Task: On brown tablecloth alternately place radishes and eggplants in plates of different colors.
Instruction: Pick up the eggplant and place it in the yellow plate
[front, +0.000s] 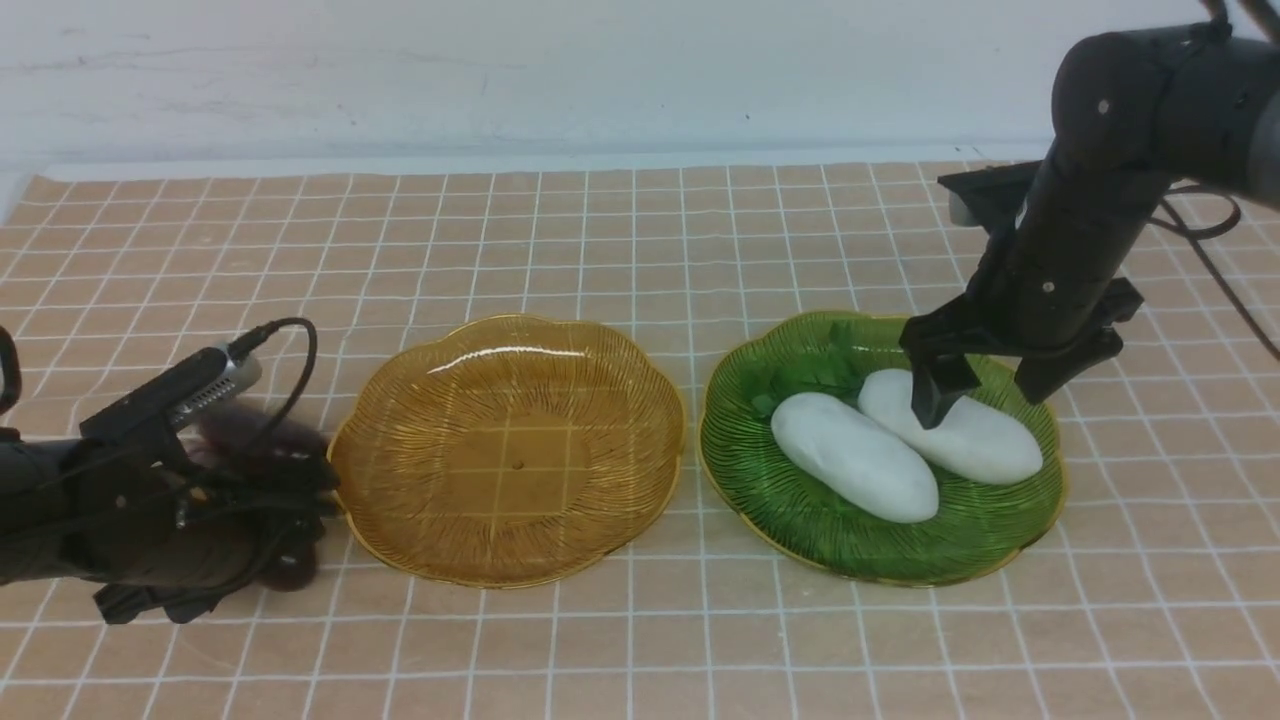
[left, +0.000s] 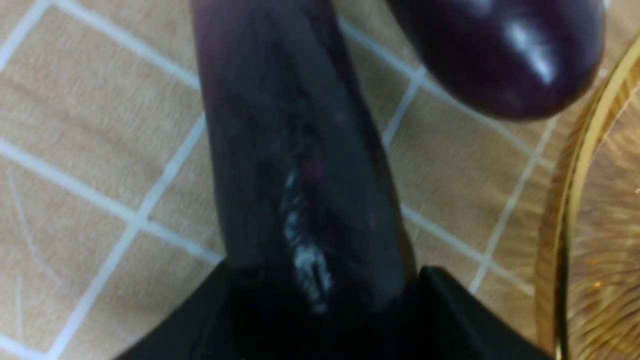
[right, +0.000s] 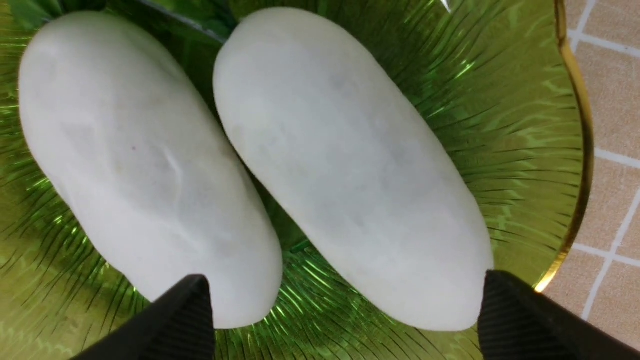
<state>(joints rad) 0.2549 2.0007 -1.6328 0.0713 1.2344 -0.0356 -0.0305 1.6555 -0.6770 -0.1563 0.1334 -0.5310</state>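
Two plates on a gridded cloth: white radishes in green, purple eggplants beside amber.
Translucent amber-yellow plate, ribbed, gold-rimmed (front: 510, 450): bare inside, a narrow strip of cloth between it and the matching green plate (front: 960, 540); open room before and behind both. Tan cloth with white grid (front: 600, 650): lightly wrinkled, reaching back to a pale wall (front: 600, 80). Two smooth white radishes with leafy green tops (front: 855, 457) (front: 950, 425): side by side, slanting, in the green plate. Black right gripper (front: 985, 390): spread wide above them, obstructing that plate's far right side. Black left gripper (left: 325, 285): closing around one glossy dark-purple eggplant (left: 300, 100), left of the amber plate; second purple eggplant (left: 510, 60) on the cloth, near the rim.
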